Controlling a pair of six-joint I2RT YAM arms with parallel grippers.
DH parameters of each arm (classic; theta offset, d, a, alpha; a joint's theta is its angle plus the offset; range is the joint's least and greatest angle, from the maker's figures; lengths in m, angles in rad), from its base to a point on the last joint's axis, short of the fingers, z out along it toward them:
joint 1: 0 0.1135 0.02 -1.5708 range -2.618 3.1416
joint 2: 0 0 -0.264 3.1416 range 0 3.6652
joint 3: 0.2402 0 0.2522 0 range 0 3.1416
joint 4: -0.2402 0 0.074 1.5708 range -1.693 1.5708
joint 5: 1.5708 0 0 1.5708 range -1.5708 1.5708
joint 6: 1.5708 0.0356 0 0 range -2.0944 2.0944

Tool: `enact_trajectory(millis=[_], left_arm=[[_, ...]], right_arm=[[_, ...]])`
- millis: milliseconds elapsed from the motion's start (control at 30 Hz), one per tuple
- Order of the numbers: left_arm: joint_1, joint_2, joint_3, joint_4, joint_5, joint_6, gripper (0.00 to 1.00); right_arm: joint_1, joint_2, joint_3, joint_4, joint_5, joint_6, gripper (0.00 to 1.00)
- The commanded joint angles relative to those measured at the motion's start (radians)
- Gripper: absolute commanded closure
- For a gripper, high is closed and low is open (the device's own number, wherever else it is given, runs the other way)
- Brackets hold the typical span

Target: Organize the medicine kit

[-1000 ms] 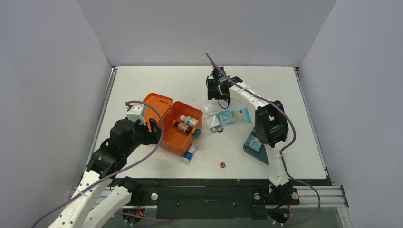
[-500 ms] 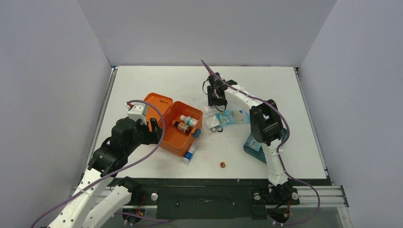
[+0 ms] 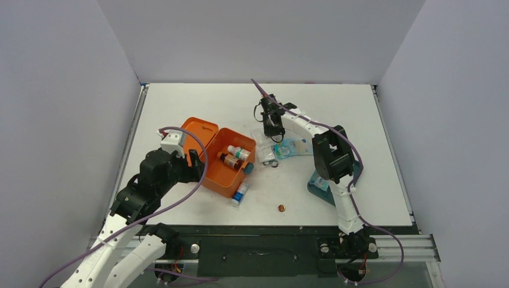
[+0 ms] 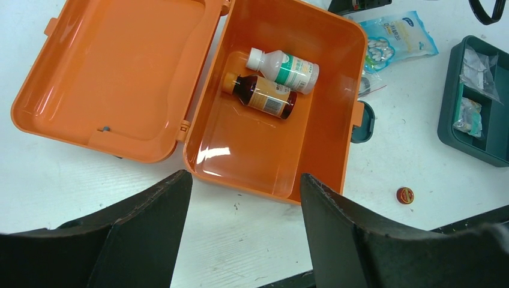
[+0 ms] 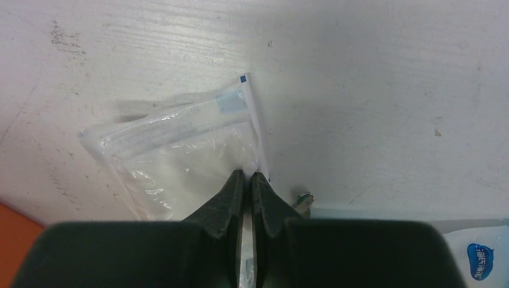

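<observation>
The medicine kit (image 3: 217, 175) lies open at centre left of the top view, ready to receive items. The right tool (image 5: 247, 180) is pinched shut on the edge of the clear packet (image 5: 174, 150), positioned to lift it off the worktop (image 5: 390, 90). The left tool (image 4: 243, 183) hangs wide over the kit, empty.

A clear plastic packet (image 5: 180, 150), a small red round cap (image 4: 405, 195) and a dark teal divided plastic tray (image 4: 450, 96) lie on the white surface (image 4: 408, 141).
</observation>
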Motion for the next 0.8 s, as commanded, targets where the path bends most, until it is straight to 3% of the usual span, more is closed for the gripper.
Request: enact_trajectory(millis=[0, 433, 767], left_arm=[[-0.004, -0.011, 0.004, 0.025, -0.013, 0.004, 0.36], [-0.004, -0.014, 0.004, 0.021, -0.020, 0.001, 0.36], [-0.004, -0.018, 0.004, 0.024, -0.019, 0.001, 0.36]], right_arm=[[0.007, -0.003, 0.013, -0.019, 0.022, -0.004, 1.00], [0.001, -0.231, -0.085, 0.090, 0.098, 0.033, 1.00], [0.006, -0.440, -0.173, 0.096, 0.151, -0.043, 1.00]])
